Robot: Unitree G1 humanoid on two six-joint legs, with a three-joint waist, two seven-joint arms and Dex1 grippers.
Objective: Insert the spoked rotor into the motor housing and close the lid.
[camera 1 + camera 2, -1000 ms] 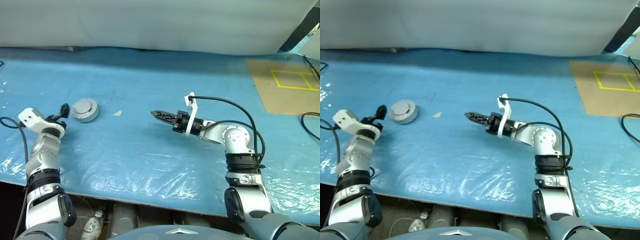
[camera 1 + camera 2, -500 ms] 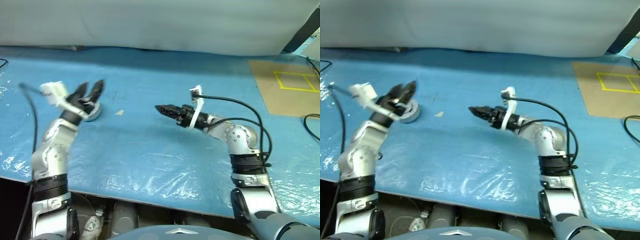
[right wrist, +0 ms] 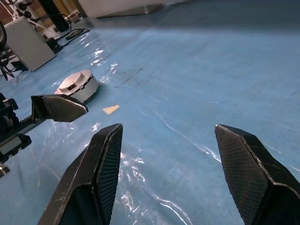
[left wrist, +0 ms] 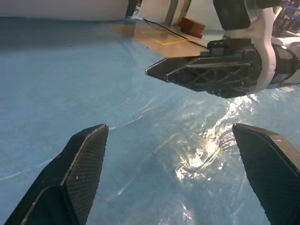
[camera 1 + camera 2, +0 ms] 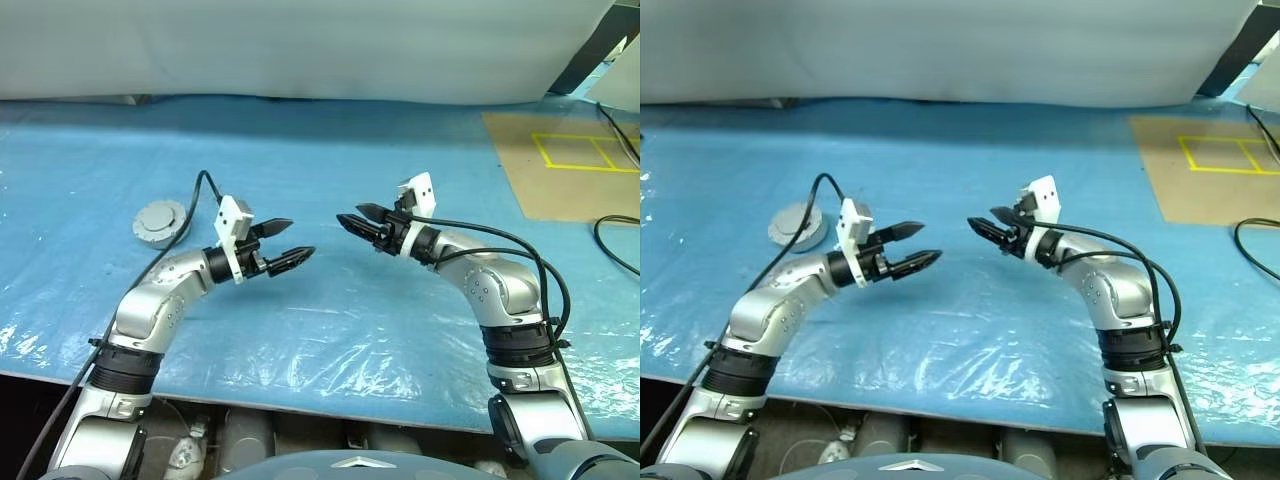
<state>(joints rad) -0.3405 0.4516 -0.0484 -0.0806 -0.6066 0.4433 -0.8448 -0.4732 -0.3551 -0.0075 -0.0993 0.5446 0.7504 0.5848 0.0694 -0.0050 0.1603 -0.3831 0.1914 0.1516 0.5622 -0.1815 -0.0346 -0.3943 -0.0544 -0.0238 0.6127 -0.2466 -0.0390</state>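
The motor housing (image 5: 160,222) is a short round grey cylinder on the blue sheet at the far left, also seen past my right fingers (image 3: 86,90). A pale grey round cover, which I take for the lid (image 3: 74,80), sits on top and hides the inside. The spoked rotor is out of view. My left gripper (image 5: 302,236) hovers open and empty at mid table, well right of the housing. My right gripper (image 5: 348,212) faces it a short gap away, open and empty too. In the left wrist view the right gripper (image 4: 206,72) points across between my own fingers (image 4: 79,178).
A small beige scrap (image 3: 111,109) lies on the sheet right of the housing. A cardboard sheet with yellow tape squares (image 5: 570,165) sits at the far right, with a black cable (image 5: 615,230) beside it. The table's front edge (image 5: 300,395) runs close below both arms.
My left arm has swung from beside the housing to mid table, and its gripper now points at the right one. The right gripper has rolled and shifted slightly right.
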